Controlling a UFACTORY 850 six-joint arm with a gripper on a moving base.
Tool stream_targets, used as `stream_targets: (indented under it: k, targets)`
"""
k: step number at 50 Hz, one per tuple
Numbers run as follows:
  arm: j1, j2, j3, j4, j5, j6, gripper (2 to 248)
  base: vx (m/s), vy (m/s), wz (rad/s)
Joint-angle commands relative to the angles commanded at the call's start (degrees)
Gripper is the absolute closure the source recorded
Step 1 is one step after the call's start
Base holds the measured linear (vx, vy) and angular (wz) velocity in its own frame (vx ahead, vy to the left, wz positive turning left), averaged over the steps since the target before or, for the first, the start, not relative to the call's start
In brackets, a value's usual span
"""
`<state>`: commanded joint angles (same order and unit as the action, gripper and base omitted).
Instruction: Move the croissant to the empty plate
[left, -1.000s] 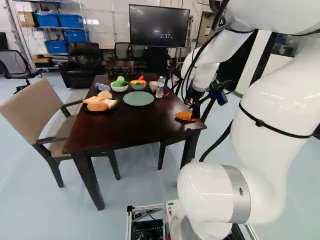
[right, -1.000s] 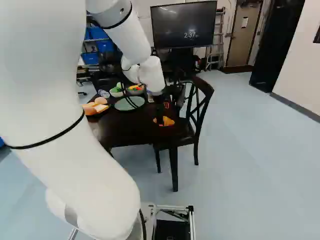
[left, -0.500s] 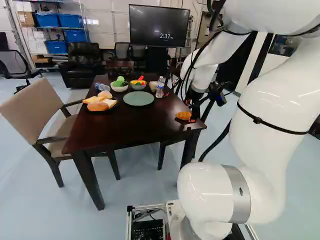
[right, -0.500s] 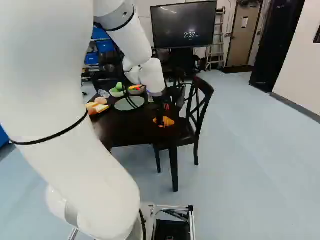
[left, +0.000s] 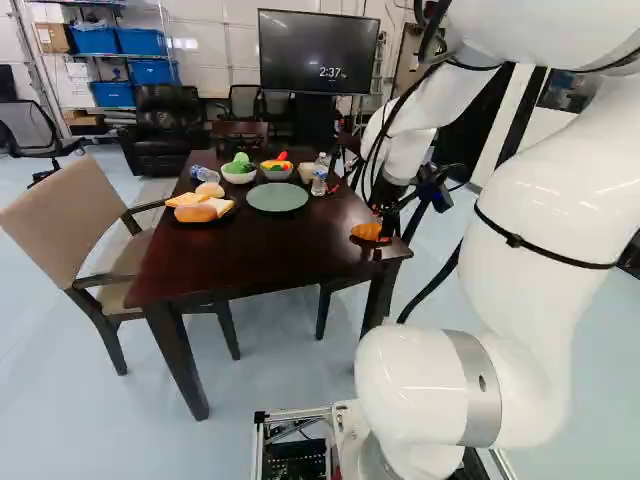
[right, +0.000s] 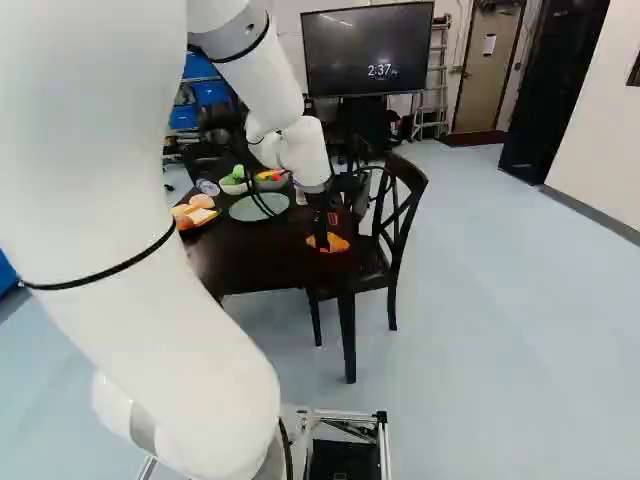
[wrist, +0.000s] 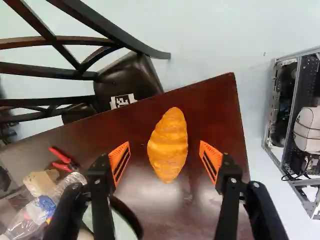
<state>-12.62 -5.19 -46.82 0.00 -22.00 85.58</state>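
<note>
Croissant (wrist: 168, 145) between my parted fingers (wrist: 119, 161)

My gripper (right: 322, 241) is at the dark table's (left: 265, 250) near right corner, right of centre in the left base view. The croissant lies there on the wood, and in the wrist view a gap shows on either side of it. The green plate (left: 277, 197) sits at the upper middle of the left base view, bread (left: 196, 213) to its left

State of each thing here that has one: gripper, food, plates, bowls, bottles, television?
Gripper: open
Croissant: ungripped
Green plate: empty
Black plate: loaded
Two bowls: filled
Bottle beside green plate: upright
Bottle beyond black plate: on its side
Television: on
</note>
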Motion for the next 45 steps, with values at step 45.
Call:
stream_targets:
  k: [45]
  targets:
    - [0.0, 0.0, 0.0, 0.0, 0.0, 0.0, 133, 0.000, 0.000, 0.000]
